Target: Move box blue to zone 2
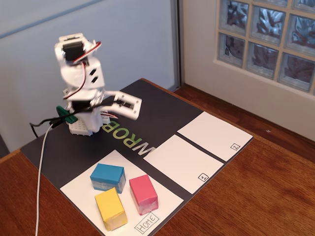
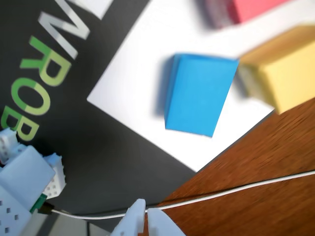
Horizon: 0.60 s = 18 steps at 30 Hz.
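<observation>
While the box blue sits untouched on the Home sheet beside the yellow block and pink block, the gripper hangs above it, fingertips nearly together and empty (folded clear), well apart from zone 2.

Soft, even daylight fills the fixed view, seemingly from the glass-block window at upper right, with faint shadows and slight blur on the arm, while the wrist view is bright but smeared, the yellow block and pink block out of focus.
</observation>
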Motion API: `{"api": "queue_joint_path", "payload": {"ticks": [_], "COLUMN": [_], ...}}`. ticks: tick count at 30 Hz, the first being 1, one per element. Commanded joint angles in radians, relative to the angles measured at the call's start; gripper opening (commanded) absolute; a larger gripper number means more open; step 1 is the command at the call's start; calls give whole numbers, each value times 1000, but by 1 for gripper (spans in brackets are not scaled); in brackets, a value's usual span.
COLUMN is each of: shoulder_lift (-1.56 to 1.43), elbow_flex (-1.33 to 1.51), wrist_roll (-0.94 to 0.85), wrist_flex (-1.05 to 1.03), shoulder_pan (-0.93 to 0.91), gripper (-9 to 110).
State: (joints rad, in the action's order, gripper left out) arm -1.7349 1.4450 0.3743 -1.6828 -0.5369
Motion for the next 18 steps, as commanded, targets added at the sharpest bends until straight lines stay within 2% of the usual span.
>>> {"api": "queue_joint_path", "payload": {"ticks": [1,7,18], "shoulder_lift": [15,74,209], "elbow_flex": [-32,-32,-40], "wrist_roll": [21,77,-14], "wrist_flex": [43,120,175], "shoulder_pan": [-29,-60,-67], "gripper": [0,0,0]}}
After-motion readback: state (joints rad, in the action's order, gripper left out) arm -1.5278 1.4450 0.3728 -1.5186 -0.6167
